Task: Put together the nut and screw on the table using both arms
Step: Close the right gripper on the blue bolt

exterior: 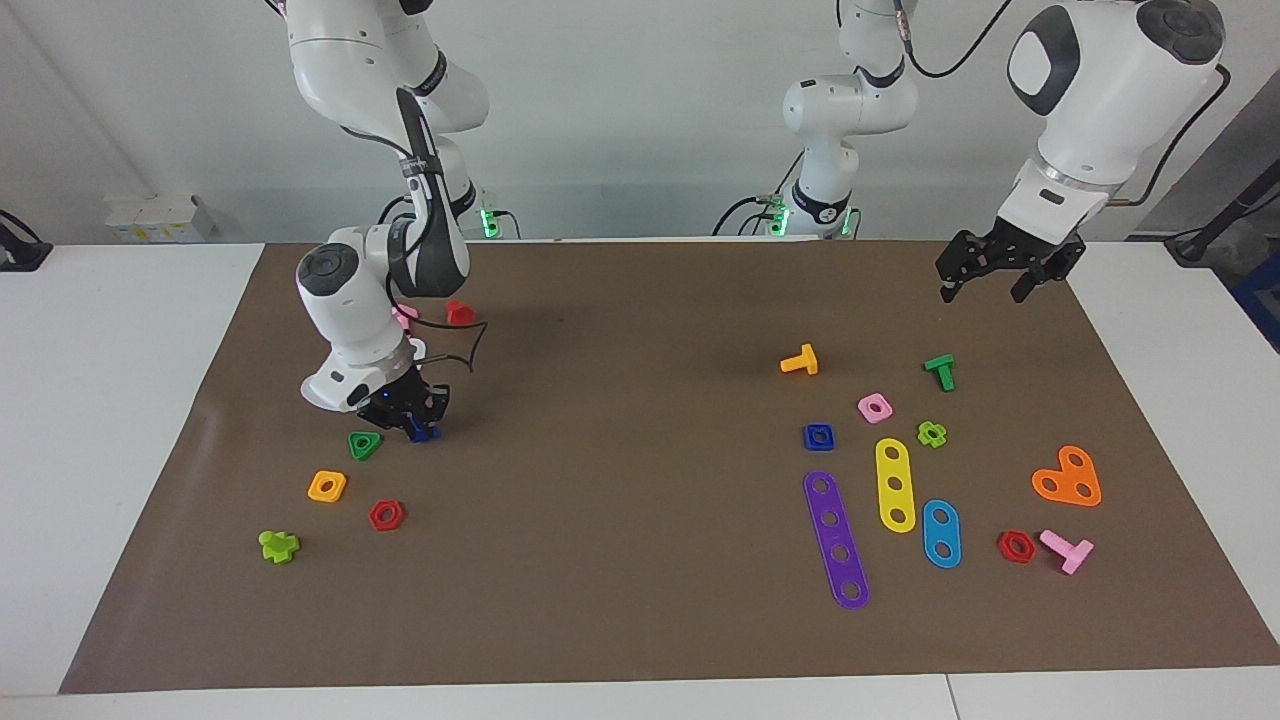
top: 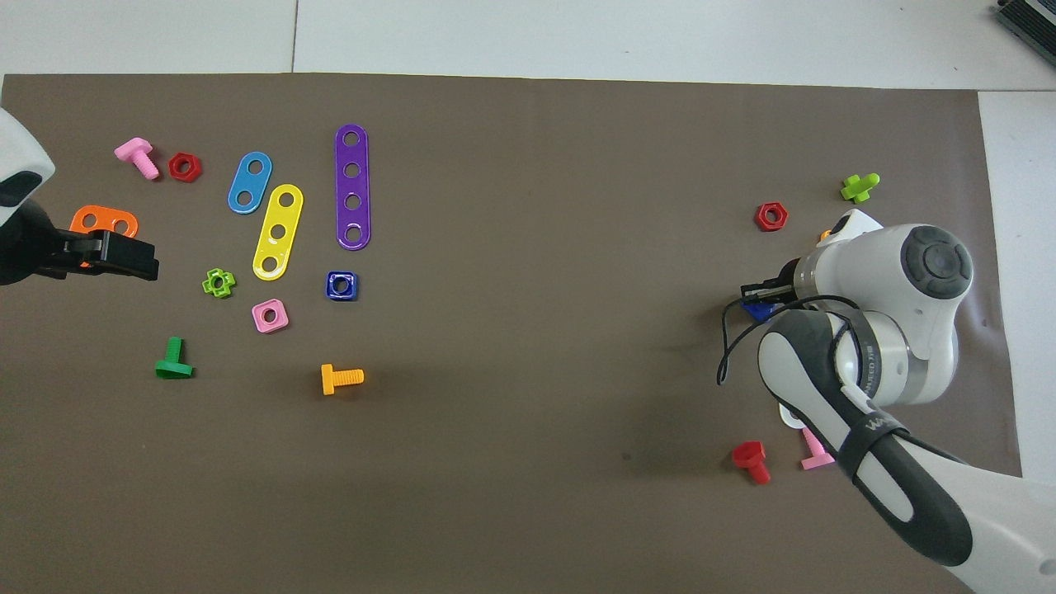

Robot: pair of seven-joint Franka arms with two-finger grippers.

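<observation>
Facing view, right arm's end of the table (exterior: 120, 420) first. Right gripper (exterior: 412, 422) is down at the brown mat (exterior: 620, 620), fingers narrowed around the dark-blue screw (exterior: 425, 434); only a sliver of blue shows under the fingertips. Cannot tell whether the screw is clear of the mat or resting on it. The green triangular nut (exterior: 364, 445) lies just beside the gripper; the orange square nut (exterior: 327, 486) and a red hex nut (exterior: 386, 515) sit farther from the robots.

Toward the left arm's end: the dark-blue nut (exterior: 818, 436) lies flat on the mat, untouched, beside the pink square nut (exterior: 875, 407) and at the end of the purple strip (exterior: 836, 540). Left gripper (exterior: 1000, 270) waits in the air over the mat's edge, jaws wide, holding nothing.

Risks, as judged:
- Grip looks shallow; the screw could tilt or slip out on lifting.
- The green triangular nut is close enough to be nudged.
- Left arm must pick the blue nut, not the pink one next to it.
</observation>
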